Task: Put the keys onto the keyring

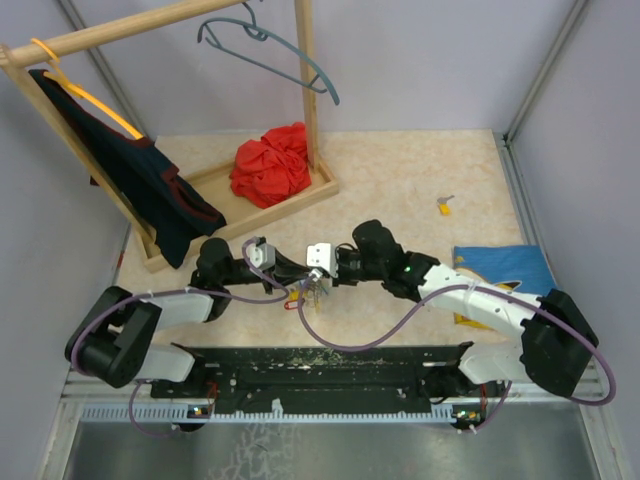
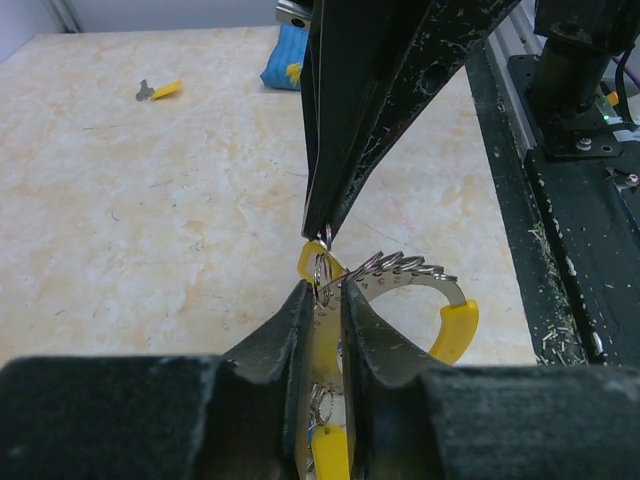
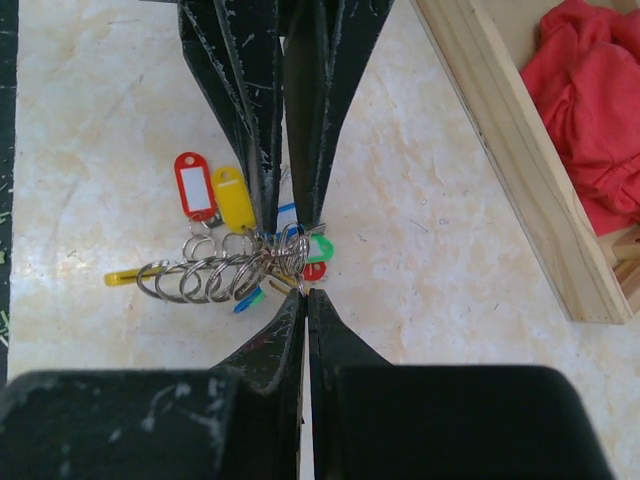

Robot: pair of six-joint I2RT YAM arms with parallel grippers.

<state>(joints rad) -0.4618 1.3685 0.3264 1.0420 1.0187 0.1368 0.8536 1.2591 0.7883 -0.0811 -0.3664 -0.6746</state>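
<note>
No word, brand or number can be read in any view. The red key tag (image 3: 195,187) carries a white label slip, and it is blank. The yellow key tag (image 3: 233,197) just beside the red key tag has a plain face. Well apart from the red key tag, at the desk (image 1: 400,190) edge, a blue sheet (image 1: 500,266) bears yellow marks, too small to make out.

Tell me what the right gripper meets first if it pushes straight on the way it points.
The keys on the keyring lie at the tips of the right gripper. Just behind them is the left gripper, though depth is unclear.
</note>
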